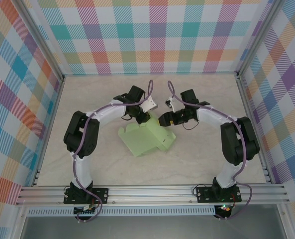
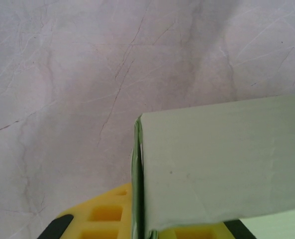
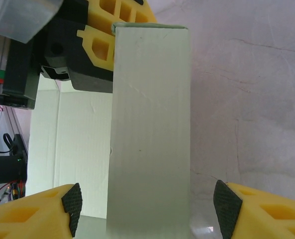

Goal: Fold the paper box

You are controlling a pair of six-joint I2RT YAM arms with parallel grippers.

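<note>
Left end effector (image 2: 137,226) is almost fully closed, its yellow fingers (image 2: 105,216) pinching a raised panel of the paper box (image 1: 148,140). In the left wrist view the pale green card stands on edge between the two fingers and spreads away toward 3 o'clock above the marbled counter (image 2: 62,74). In the right wrist view this grip sits at 12 o'clock, clamped on the far end of the upright panel.

Right end effector (image 3: 147,206) stands wide open and straddles that panel. One black pad (image 3: 72,204) is at 7 o'clock and the other at 5 o'clock, with a visible gap between each pad and the card, so it has hold of nothing.

Seen from overhead, the box lies near the middle of the counter and is only partly folded. Its flat sheet spreads toward 6 o'clock from the two end effectors, with a notched edge on the 9 o'clock side. The raised part is along its 12 o'clock edge. The left arm curves in from 9 o'clock and the right arm from 3 o'clock, and their tips are near each other over that raised edge.
</note>
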